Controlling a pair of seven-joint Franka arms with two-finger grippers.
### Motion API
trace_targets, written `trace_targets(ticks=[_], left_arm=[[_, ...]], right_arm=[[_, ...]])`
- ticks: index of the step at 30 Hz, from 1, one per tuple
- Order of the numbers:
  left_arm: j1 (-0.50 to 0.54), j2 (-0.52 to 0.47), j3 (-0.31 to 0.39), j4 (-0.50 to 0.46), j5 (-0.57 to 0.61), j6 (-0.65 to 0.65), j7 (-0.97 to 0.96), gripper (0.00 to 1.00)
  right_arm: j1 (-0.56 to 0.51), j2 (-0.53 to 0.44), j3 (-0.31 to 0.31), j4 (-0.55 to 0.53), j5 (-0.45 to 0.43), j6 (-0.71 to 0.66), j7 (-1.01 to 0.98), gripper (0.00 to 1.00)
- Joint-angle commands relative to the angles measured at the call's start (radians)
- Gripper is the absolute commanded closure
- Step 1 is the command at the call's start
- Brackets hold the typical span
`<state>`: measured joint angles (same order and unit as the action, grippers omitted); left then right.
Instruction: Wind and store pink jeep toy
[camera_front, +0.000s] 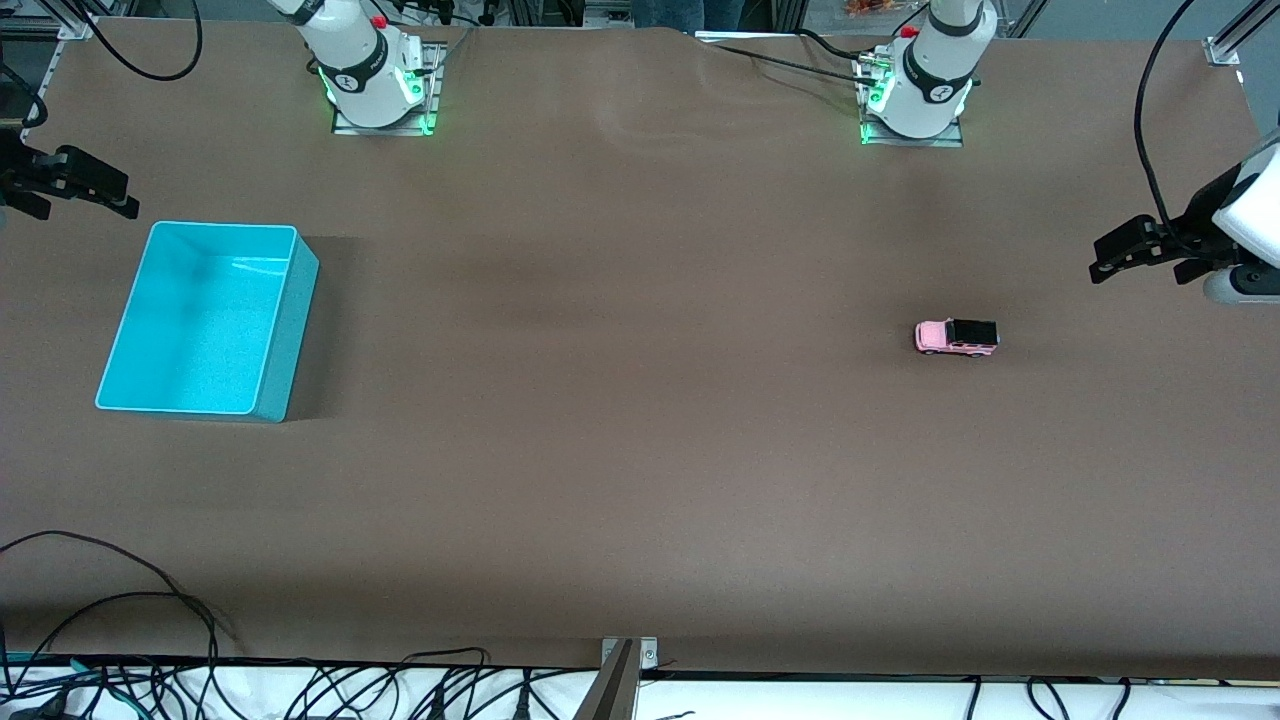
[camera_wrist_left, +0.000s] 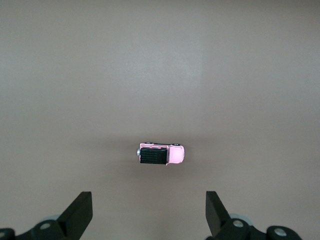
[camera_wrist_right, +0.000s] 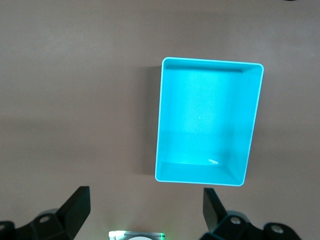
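Pink jeep toy (camera_front: 956, 338): upright on desk (camera_front: 620, 400), toward left arm's end. Turquoise bin (camera_front: 282, 330): toward right arm's end. Left gripper (camera_front: 1120, 252), right gripper (camera_front: 100, 190): fingers spread, holding nothing, waiting aloft.

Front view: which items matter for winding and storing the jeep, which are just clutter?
Job:
pink jeep toy, on the table toward the left arm's end
turquoise bin, empty, toward the right arm's end
left gripper, open
right gripper, open

Lying about:
loose cables along the table edge nearest the camera
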<state>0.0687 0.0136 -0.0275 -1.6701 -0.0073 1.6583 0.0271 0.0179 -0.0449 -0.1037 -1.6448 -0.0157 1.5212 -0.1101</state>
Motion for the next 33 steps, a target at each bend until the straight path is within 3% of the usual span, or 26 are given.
trace_targets(ticks=[1, 16, 33], left_arm=[[-0.003, 0.011, 0.003, 0.023, -0.010, -0.011, -0.001, 0.00], [0.008, 0.014, 0.004, 0.018, -0.010, -0.018, -0.070, 0.00], [0.002, 0.057, 0.004, -0.007, -0.010, -0.043, -0.715, 0.00]], right_arm=[[0.001, 0.010, -0.001, 0.026, 0.000, -0.015, 0.009, 0.00], [0.001, 0.010, -0.001, 0.026, 0.000, -0.013, 0.009, 0.00], [0.001, 0.010, -0.001, 0.025, 0.000, -0.022, 0.003, 0.00]])
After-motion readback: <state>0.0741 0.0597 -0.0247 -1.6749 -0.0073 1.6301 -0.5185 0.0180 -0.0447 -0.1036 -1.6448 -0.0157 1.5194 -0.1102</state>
